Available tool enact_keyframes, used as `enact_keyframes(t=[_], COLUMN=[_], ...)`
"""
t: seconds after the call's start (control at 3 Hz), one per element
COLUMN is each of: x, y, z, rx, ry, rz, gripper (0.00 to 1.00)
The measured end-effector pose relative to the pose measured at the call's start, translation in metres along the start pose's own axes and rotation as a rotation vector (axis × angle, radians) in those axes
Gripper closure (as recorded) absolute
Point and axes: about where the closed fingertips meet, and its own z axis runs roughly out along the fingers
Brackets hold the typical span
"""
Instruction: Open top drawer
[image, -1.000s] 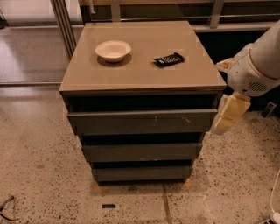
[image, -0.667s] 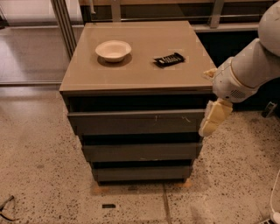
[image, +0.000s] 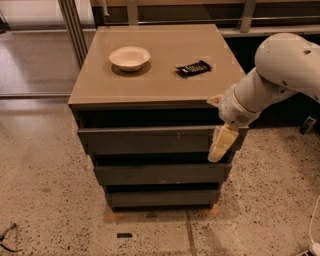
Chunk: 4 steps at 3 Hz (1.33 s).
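Observation:
The top drawer (image: 145, 140) is the widest of three dark grey, flat fronts on a low cabinet, with small pale scratches right of centre. A dark gap runs between it and the cabinet's tan top (image: 160, 87). My gripper (image: 222, 141), cream-coloured on a white arm (image: 280, 75), points downward in front of the right end of the top drawer front. It sits just below the top's front right corner. I cannot tell whether it touches the front.
A white bowl (image: 129, 56) and a flat black object (image: 193, 68) lie on the cabinet top. Two narrower grey drawer fronts (image: 162, 173) (image: 160, 198) sit below. Metal frame legs (image: 75, 25) stand behind left. A small dark object (image: 124, 235) lies on the speckled floor.
The arm has swung left. The gripper moved from beside the cabinet's right side to in front of the right end of the top drawer front. The drawers have not moved.

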Motion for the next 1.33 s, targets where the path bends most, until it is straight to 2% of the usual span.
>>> enact_keyframes(t=[0.33, 0.67, 1.33], x=[0.002, 0.013, 0.022], y=[0.003, -0.010, -0.018], z=[0.035, 0.087, 0.100], rx=[-0.057, -0.065, -0.040], ry=[-0.006, -0.014, 0.000], rz=[-0.009, -0.027, -0.051], gripper=[0.00, 0.00, 0.00])
